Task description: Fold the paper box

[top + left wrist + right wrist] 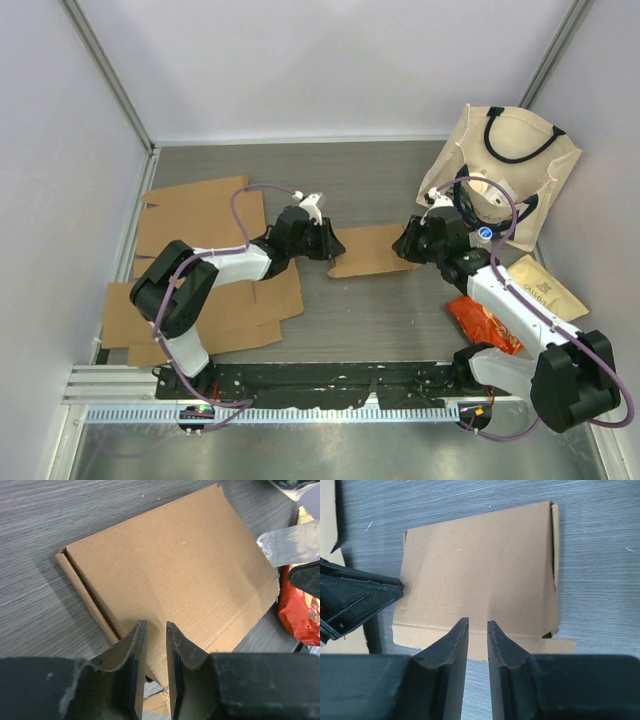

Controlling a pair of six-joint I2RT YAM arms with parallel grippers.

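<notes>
The paper box is a flat brown cardboard piece lying in the middle of the table, with a narrow flap folded along one edge. It fills the left wrist view and the right wrist view. My left gripper is low over its left edge, jaws a narrow gap apart with nothing between them. My right gripper is low over its right edge, jaws also a narrow gap apart and empty. The two grippers face each other across the box.
Flat cardboard sheets lie at the left, with more of them near the left arm. A canvas tote bag is at the back right. A red snack packet and a tan packet lie by the right arm.
</notes>
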